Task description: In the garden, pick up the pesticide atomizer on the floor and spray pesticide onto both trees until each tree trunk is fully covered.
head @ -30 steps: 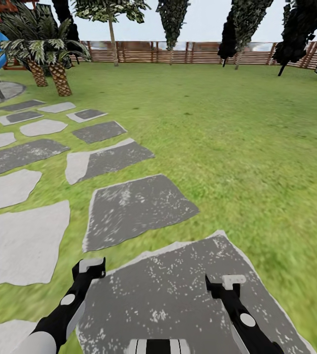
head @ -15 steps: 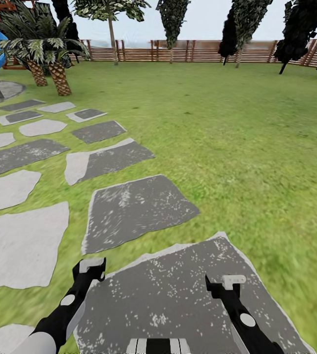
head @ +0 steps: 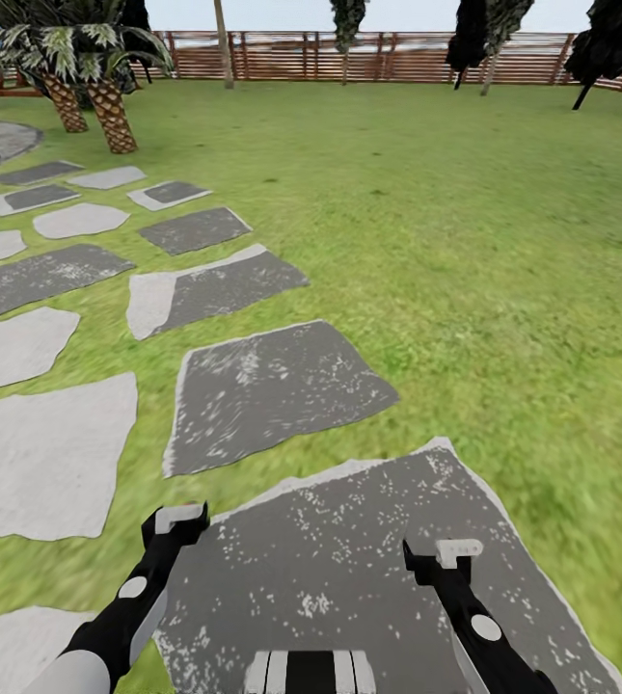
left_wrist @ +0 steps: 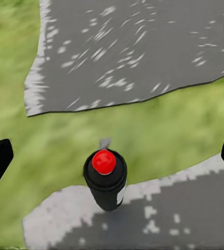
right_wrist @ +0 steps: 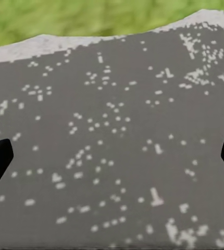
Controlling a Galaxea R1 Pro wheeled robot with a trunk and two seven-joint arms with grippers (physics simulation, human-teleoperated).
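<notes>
Left gripper (left_wrist: 112, 156): black fingertips wide apart at the frame edges, nothing between them. In the left wrist view a black cylindrical atomizer with a round red cap (left_wrist: 105, 177) stands upright on the pale edge of a dark grey speckled paving slab (left_wrist: 159, 213), beside a strip of grass; it sits centred under the spread jaws, apparently lined up for a top-down grab, not yet touched. In the head view the left gripper (head: 177, 525) hangs low at 7 o'clock over that slab's edge; the can itself cannot be made out there.

Right gripper (right_wrist: 112, 156): fingertips also far apart, empty, parked over the same grey slab; in the head view it (head: 446, 559) sits at 5 o'clock, probably kept clear.

Green lawn (head: 465, 241) stretches to a brown slatted wooden fence (head: 349, 53) at 12 o'clock. Thin dark-leaved trees (head: 474, 39) line the fence; thick target trunks can't be identified from here. Judged step: approach before pickup, spraying not begun.
</notes>
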